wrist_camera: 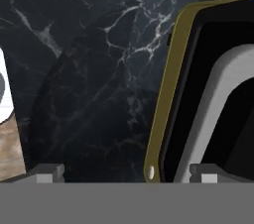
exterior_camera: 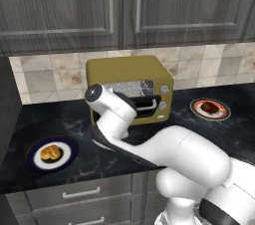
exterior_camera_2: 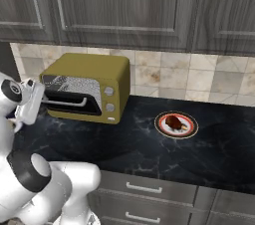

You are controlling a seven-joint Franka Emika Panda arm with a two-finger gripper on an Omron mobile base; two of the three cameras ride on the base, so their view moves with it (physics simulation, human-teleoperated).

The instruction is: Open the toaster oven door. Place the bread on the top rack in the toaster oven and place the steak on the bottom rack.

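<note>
The olive-yellow toaster oven (exterior_camera: 128,69) (exterior_camera_2: 92,67) stands at the back of the counter. The toaster oven door (exterior_camera: 149,111) (exterior_camera_2: 67,105) (wrist_camera: 191,59) hangs tilted partway open, showing speckled grey interior above it. My gripper (wrist_camera: 128,173) (exterior_camera_2: 44,100) is open at the door's left end. In the hand view the door's olive edge lies between the fingertips and the grey handle (wrist_camera: 213,104) rises by the right one. The bread (exterior_camera: 50,153) sits on a blue-rimmed plate at the left. The steak (exterior_camera: 211,107) (exterior_camera_2: 174,121) lies on a plate to the oven's right.
The black marble counter (exterior_camera: 74,119) (exterior_camera_2: 149,149) runs beneath grey wall cabinets (exterior_camera: 124,5), with drawers (exterior_camera_2: 144,189) under its front edge. A dark wall (exterior_camera: 7,109) closes off the left end. The blue-rimmed plate (exterior_camera: 67,162) lies near the front edge.
</note>
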